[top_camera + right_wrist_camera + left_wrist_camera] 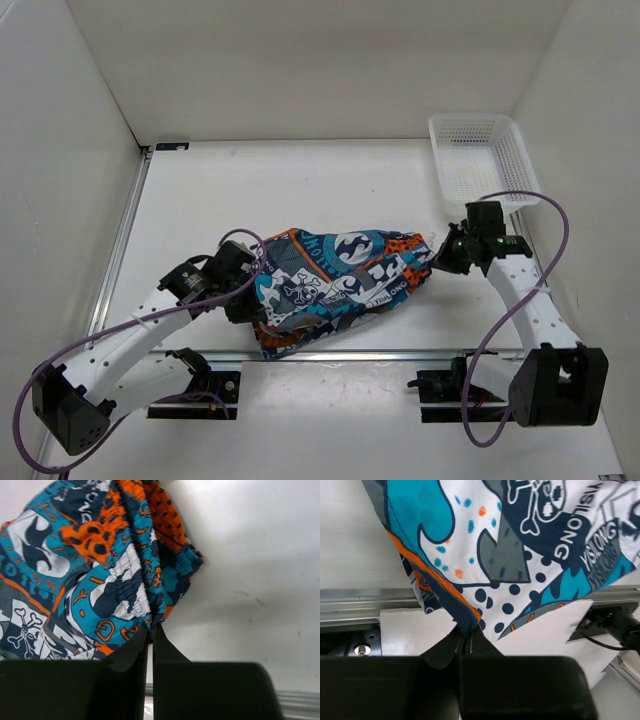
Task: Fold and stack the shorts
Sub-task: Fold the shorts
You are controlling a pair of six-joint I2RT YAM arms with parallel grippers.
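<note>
Top view: the shorts lie bunched across the near middle of the white table, spanning the gap between the two arms. Their near-left corner reaches the metal rail at the table's front edge.

Left wrist view: the left gripper has its jaws pressed together on an orange-edged navy hem corner of the shorts, with no gap showing between the fingers.

Right wrist view: the right gripper is likewise clamped, pinching the gathered elastic waistband at the garment's right end, well above the tabletop.

A white mesh basket stands at the far right corner of the table, well apart from the shorts.
</note>
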